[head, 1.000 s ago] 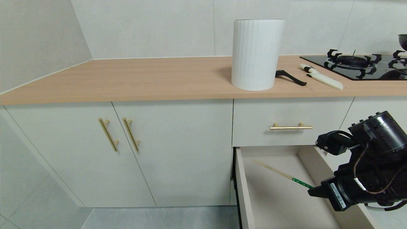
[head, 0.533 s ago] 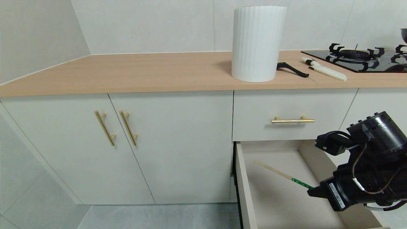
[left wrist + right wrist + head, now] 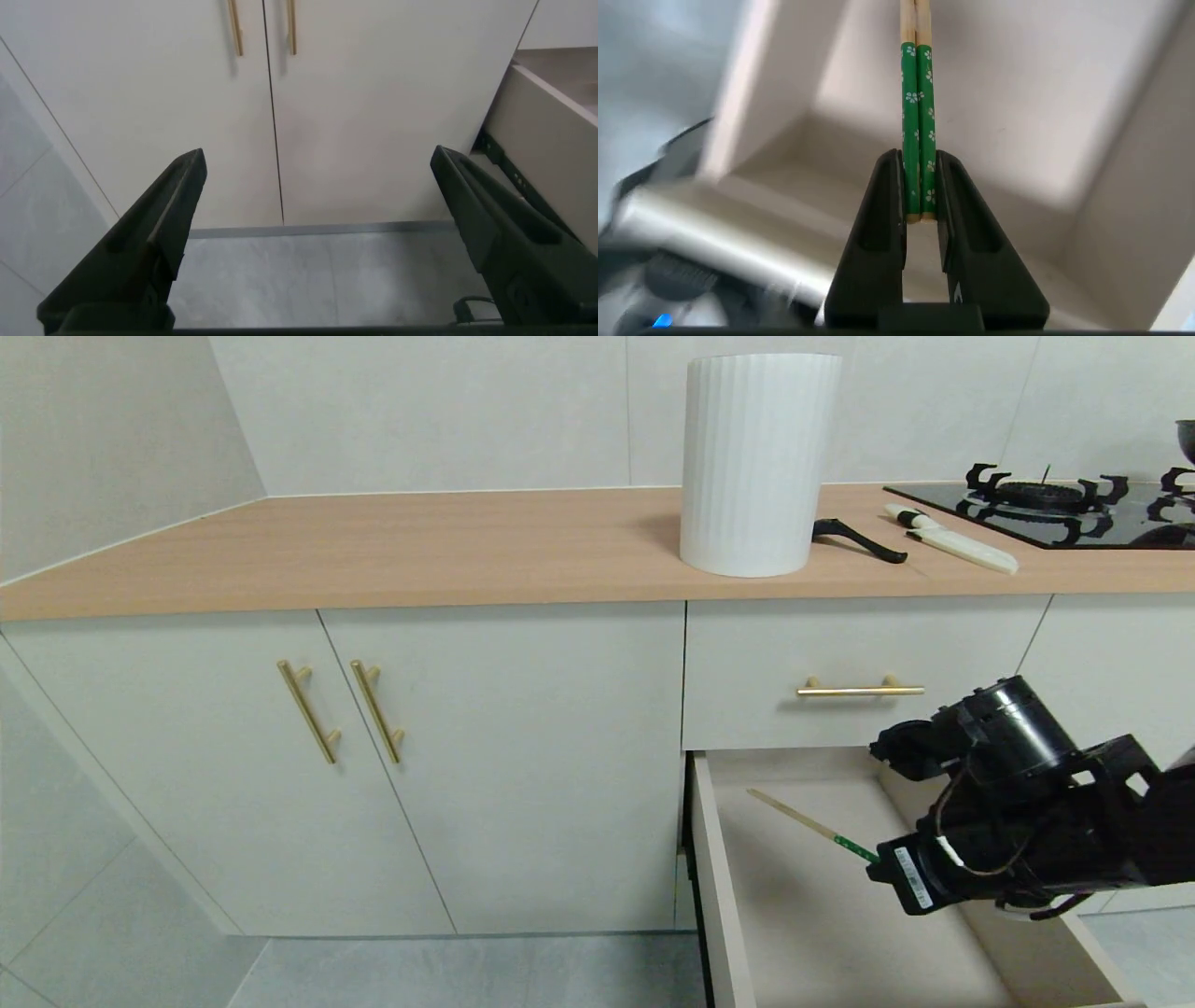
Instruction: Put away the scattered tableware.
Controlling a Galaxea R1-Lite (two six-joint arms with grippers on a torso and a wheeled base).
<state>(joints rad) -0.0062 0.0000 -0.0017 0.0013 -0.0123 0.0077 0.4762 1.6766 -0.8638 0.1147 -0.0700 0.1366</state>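
right hand shifted left, chopsticks over drawer

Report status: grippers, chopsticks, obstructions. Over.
Right gripper shut on green-ended wooden chopsticks, above open beige drawer. Left gripper open, facing pale cabinet doors. No obstruction seen.

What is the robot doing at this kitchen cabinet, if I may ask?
The right pincer is shut on a pair of green-handled chopsticks, holding them over the open lower drawer. The left pincer hangs open in front of the cabinet doors, holding nothing. Up on the countertop, a pale knife and a black-handled utensil lie beside a white ribbed canister, not yet put away.
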